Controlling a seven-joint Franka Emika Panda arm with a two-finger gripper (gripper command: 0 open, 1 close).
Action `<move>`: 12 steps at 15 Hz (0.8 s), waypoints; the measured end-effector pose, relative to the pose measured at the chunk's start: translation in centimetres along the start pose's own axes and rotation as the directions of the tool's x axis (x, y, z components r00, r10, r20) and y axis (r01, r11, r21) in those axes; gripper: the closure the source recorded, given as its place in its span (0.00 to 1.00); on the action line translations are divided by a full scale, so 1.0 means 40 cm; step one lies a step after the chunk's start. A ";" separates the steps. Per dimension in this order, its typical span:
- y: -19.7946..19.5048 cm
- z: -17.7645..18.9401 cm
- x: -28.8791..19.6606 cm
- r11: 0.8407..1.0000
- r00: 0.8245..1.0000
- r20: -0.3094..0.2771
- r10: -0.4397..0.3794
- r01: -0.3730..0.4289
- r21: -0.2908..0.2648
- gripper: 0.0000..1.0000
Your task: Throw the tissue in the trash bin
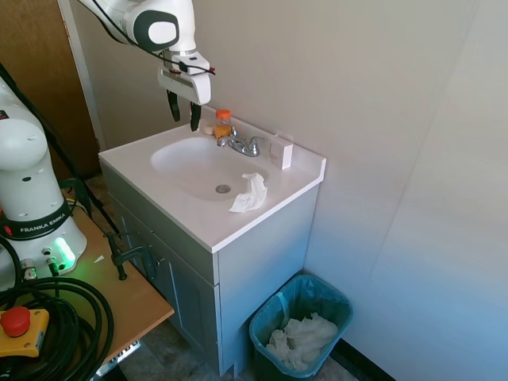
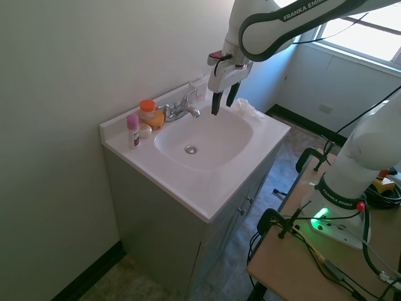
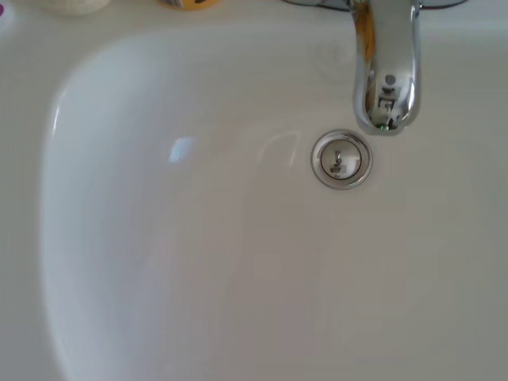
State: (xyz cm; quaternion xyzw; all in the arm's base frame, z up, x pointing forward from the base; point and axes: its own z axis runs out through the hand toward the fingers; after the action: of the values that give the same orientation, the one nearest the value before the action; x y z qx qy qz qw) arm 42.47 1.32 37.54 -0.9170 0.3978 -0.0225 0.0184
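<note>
Vanity: white sink counter is seen with a basin set in it; the drain and faucet spout are shown directly below the wrist camera.
Trash bin: dark teal bin is placed on the floor beside the cabinet's end, near the wall, lined with a thin bag; a heap of white crumpled tissues is already held inside.
Gripper: claw is held high above the basin's front half, away from the faucet; fingers are spread apart and nothing is gripped.
Tissue: single crumpled tissue is laid on the counter rim at the basin's side nearest the bin, well apart from the claw. In the second exterior view it is found behind the claw.
Orientation: long axis is judged to run from the counter's front edge back toward the faucet side, the rear end standing up in a peak, the front end lying flat.
Risk, grasp: soft folds may slip or tear if only the peak is pinched.
Risk, collision: bottles and faucet stand along the counter's rear; these could be knocked.
Risk, drop: release short of the bin would leave the tissue on the floor.
</note>
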 end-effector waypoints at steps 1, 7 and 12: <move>0.000 0.000 0.000 1.000 1.000 -0.001 0.001 -0.001 -0.001 0.00; 0.146 -0.029 0.184 0.975 0.973 -0.098 0.210 -0.201 0.096 0.00; 0.311 0.070 0.325 0.922 0.907 -0.170 0.386 -0.380 0.072 0.00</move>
State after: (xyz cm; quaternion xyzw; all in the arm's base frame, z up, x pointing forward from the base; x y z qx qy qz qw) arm 42.45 -16.63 34.44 -0.8147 0.5694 -0.1091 0.0032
